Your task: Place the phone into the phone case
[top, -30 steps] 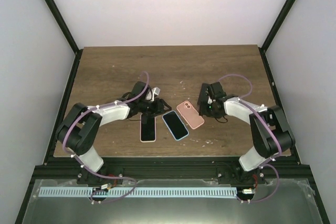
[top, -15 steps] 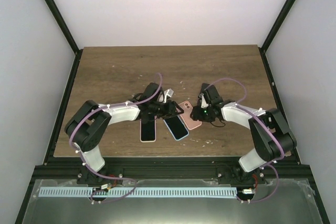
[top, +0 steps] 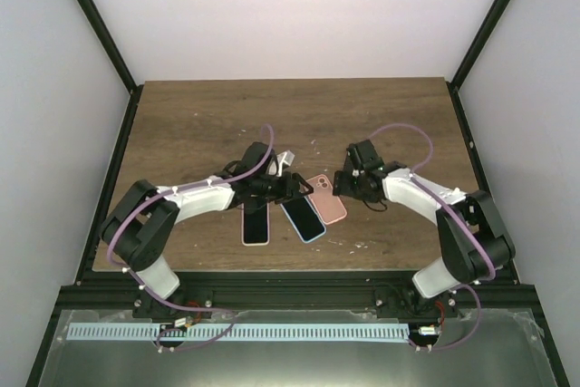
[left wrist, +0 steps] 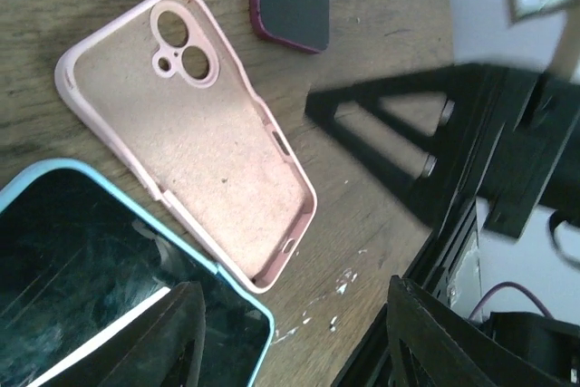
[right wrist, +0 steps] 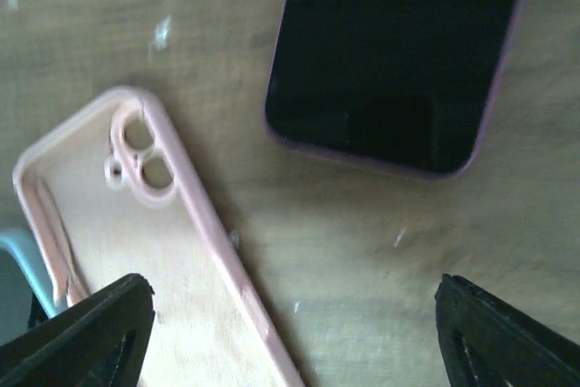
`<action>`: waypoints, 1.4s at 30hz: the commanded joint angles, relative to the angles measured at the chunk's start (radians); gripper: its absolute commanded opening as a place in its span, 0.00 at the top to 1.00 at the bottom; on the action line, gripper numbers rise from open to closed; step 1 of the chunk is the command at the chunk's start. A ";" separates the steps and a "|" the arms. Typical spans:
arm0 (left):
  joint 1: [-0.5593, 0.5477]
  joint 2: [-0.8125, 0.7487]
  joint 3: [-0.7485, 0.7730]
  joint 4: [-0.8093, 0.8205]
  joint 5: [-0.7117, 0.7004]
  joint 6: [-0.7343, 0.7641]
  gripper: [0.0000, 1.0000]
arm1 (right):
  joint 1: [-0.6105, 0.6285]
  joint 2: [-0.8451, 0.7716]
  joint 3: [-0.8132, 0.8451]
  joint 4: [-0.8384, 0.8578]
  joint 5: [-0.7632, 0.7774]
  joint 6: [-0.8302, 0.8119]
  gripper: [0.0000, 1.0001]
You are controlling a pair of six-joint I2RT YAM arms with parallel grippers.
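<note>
Phone case (left wrist: 208, 160), pink, lies hollow side up on the wooden bench (top: 199, 124). Left fingers (left wrist: 181, 333) hang spread and empty over the blue-rimmed phone (left wrist: 82, 269), which lies against the case's long edge. Right fingers (right wrist: 82, 333) are spread and empty above the case. A purple-rimmed phone (right wrist: 399, 52) lies near its camera-hole end.

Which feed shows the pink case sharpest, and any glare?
Left wrist: pink case sharp, evenly lit, streaky reflections on the blue-edged phone. Right wrist: soft throughout, case rim blurred. Top external: even light, no glare, case small.
</note>
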 commanded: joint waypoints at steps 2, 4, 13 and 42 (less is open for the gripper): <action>-0.006 -0.032 -0.045 0.014 -0.001 0.025 0.43 | -0.013 0.081 0.156 -0.083 0.255 0.079 0.09; -0.016 -0.031 -0.058 0.032 0.010 0.020 0.42 | -0.019 0.125 0.206 -0.083 0.277 0.079 0.06; -0.026 -0.107 -0.145 0.020 0.015 0.039 0.39 | -0.052 0.351 0.426 -0.158 0.397 0.084 0.02; -0.022 -0.046 0.048 -0.125 -0.145 0.114 0.38 | -0.128 0.402 0.317 -0.043 0.262 -0.055 0.29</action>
